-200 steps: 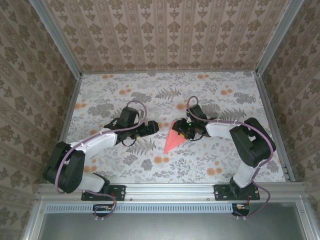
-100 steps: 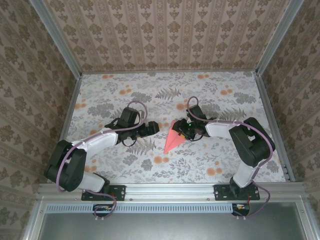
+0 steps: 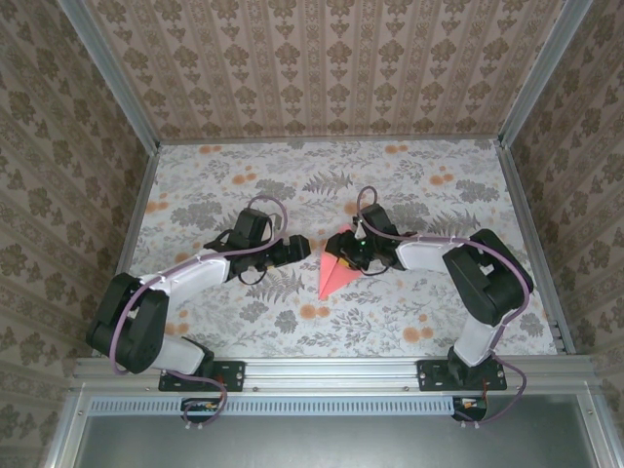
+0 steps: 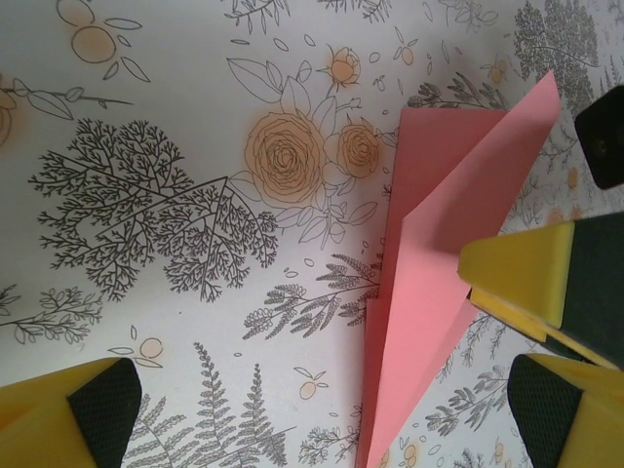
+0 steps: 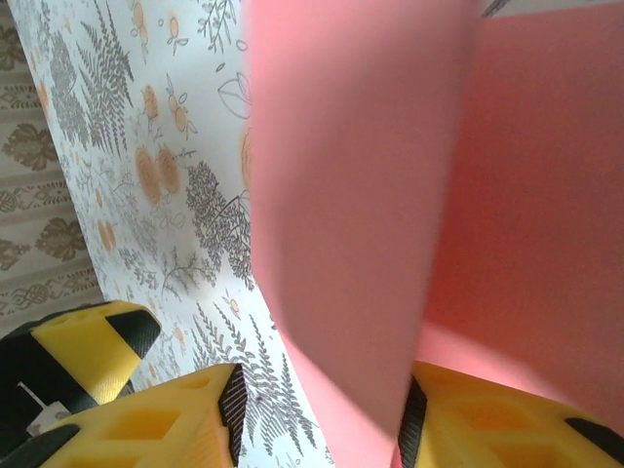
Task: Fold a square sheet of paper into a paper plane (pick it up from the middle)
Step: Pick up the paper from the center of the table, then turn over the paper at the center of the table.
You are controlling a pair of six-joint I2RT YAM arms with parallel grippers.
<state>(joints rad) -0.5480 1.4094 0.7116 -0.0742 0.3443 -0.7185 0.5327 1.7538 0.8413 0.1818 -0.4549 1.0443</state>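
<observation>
The salmon-pink sheet of paper lies mid-table, folded into a narrow dart shape with its tip toward the near edge. In the left wrist view the paper shows overlapping flaps and a long crease. My right gripper sits low over the dart's wide far end. Its jaws stand apart around a raised pink flap, which rests against the right pad; table shows beside the left pad. My left gripper hovers just left of the paper, wide open and holding nothing.
The table is covered in a cloth printed with ferns and small orange flowers. Patterned walls and metal frame rails close it in at the back and sides. One right-gripper finger reaches into the left wrist view, over the paper.
My right gripper has slid a little left over the paper's wide end and its jaws have narrowed slightly. The paper has shifted slightly with it. The left arm has stayed still.
</observation>
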